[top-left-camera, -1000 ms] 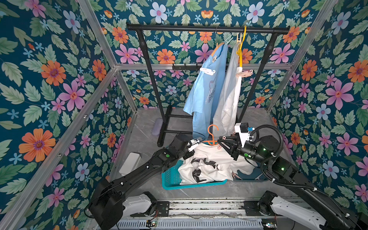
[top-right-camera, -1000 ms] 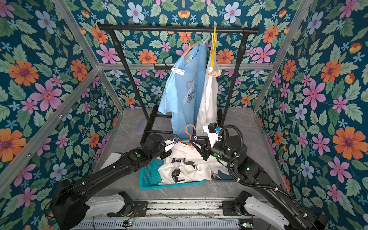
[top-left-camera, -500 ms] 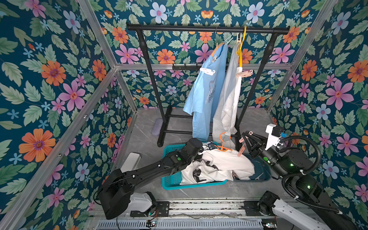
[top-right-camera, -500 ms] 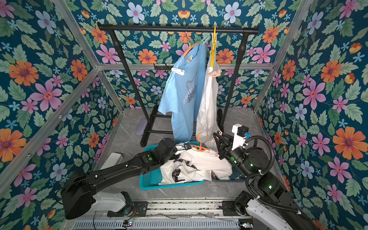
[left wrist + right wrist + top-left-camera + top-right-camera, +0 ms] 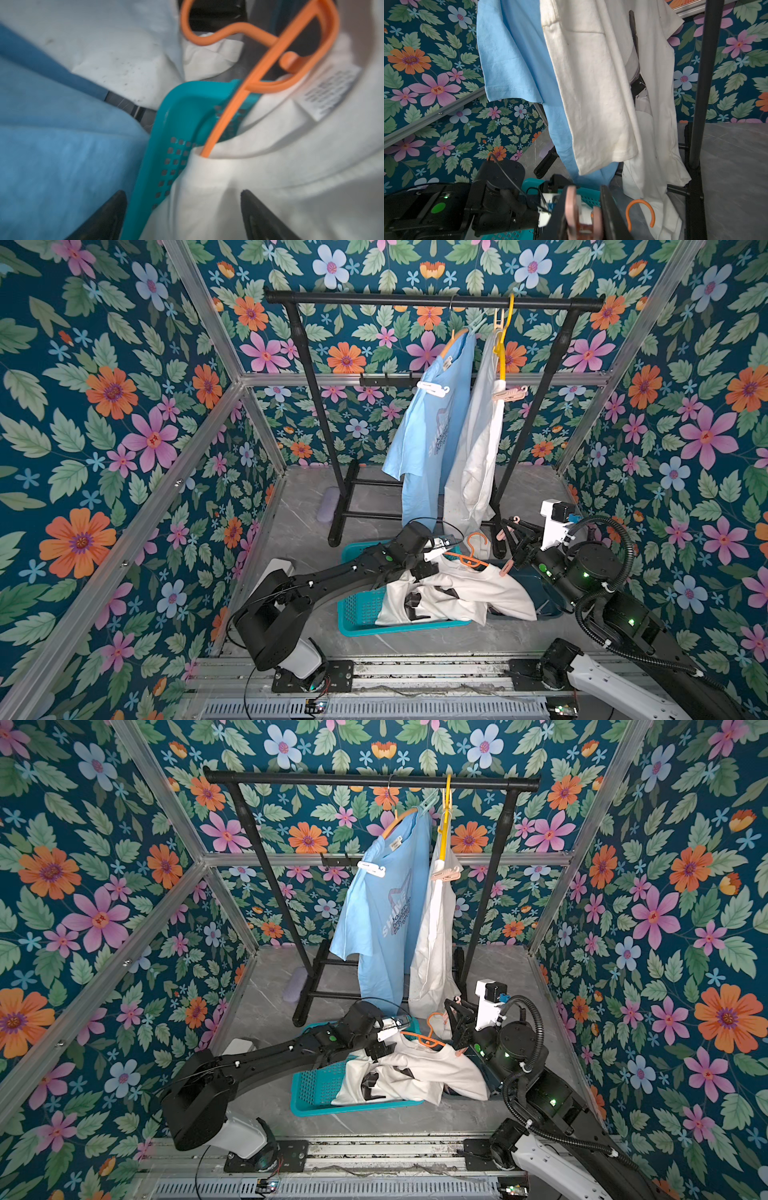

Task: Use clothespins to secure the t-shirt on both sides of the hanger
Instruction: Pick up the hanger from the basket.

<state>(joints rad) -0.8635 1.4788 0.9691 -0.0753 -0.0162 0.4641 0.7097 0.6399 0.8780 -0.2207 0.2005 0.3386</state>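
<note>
A white t-shirt with black print lies on an orange hanger, draped over the teal basket. My left gripper is open at the shirt's left shoulder, with cloth and basket rim between its fingers. My right gripper hovers just right of the hanger hook, shut on a pale pink clothespin. Another pale pink clothespin sits at the shirt's right shoulder.
A black rack stands at the back with a blue shirt and a white shirt hanging, each with pegs on it. A dark tray lies under the shirt's right side. A lilac case lies by the rack foot.
My left gripper has opened and reached further right along the shirt. The hanger and shirt shifted right and lower onto the basket. My right gripper drew back to the right with its clothespin.
</note>
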